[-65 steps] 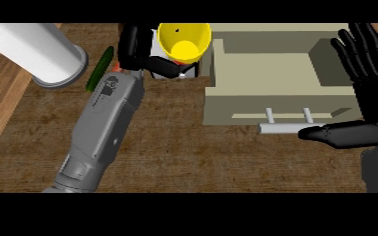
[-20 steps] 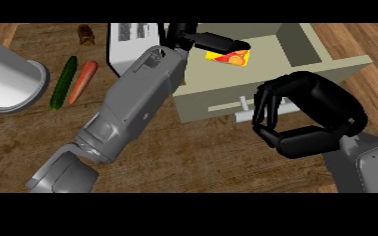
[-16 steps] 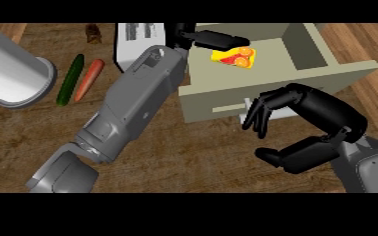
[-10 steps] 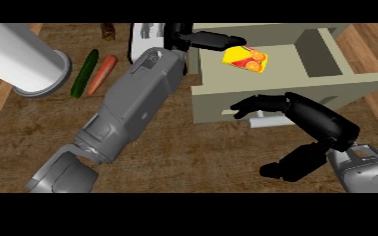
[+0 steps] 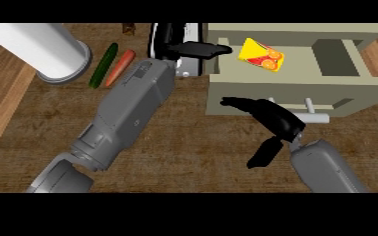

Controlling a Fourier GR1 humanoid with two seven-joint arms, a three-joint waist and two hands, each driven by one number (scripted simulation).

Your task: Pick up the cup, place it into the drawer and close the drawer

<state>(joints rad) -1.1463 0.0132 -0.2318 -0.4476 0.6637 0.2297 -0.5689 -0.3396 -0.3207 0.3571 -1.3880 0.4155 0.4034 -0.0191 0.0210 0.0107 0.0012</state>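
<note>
While the left hand (image 5: pixel 193 49) hangs at the upper middle of the frame with its fingers straight and holding nothing, the cup (image 5: pixel 260 56) lies just to its right, apart from the fingertips, on its side inside the drawer (image 5: pixel 244 92). The right hand (image 5: pixel 269 120), at the lower right, is spread with relaxed fingers just in front of the drawer's front panel, beside the pale handle (image 5: pixel 310 115); it grips nothing, and whether a fingertip touches the panel I cannot tell. So the placing looks done, and the closing is what remains: the drawer stands pulled out over the surface (image 5: pixel 192 130). Further left, a cucumber (image 5: pixel 103 65) and a carrot (image 5: pixel 119 68) lie side by side, next to a white cylinder (image 5: pixel 46 50) at the upper left.
</note>
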